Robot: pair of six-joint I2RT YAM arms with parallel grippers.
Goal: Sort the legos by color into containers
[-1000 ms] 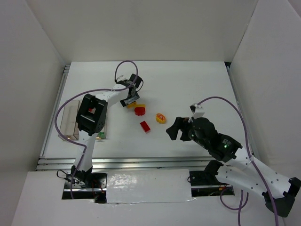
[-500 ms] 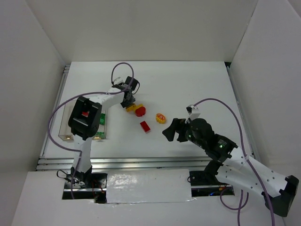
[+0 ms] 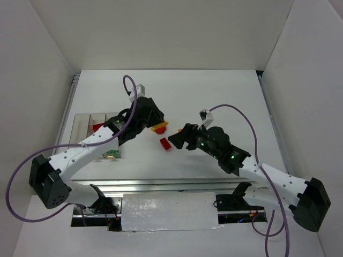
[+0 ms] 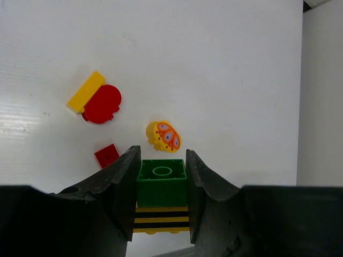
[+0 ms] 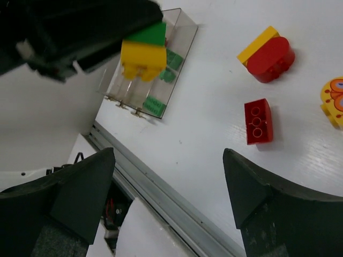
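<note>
Currently, left fingers [image 4: 126, 184] grip a green-on-yellow stack [image 4: 161, 184], aloft just right of the bins [image 5: 182, 33]. Right fingers [image 5: 262, 195] wide, empty, over red brick [image 5: 259, 121] on tabletop [image 3: 225, 96]. Step: bring to right gripper for handover. Next, prob. needs right gripper closed on yellow brick before release.

Both arms are white shell links joined by black housings: the left arm [image 3: 80, 152] carries a bulky black joint block [image 3: 48, 183] at the near left, and the right arm [image 3: 270, 174] has a matching black elbow [image 3: 310, 206] at the near right. A purple cable [image 3: 19, 179] runs along the left arm and a second purple lead [image 3: 236, 110] along the right, each ending in a small pale connector [image 3: 140, 88] by the wrist, and tiny green lights [image 3: 231, 156] glow on the right arm's black housing. The left claw [image 4: 162, 152] and the right claw [image 5: 166, 160] have matte black, wedge-shaped fingers with smooth rounded edges.
</note>
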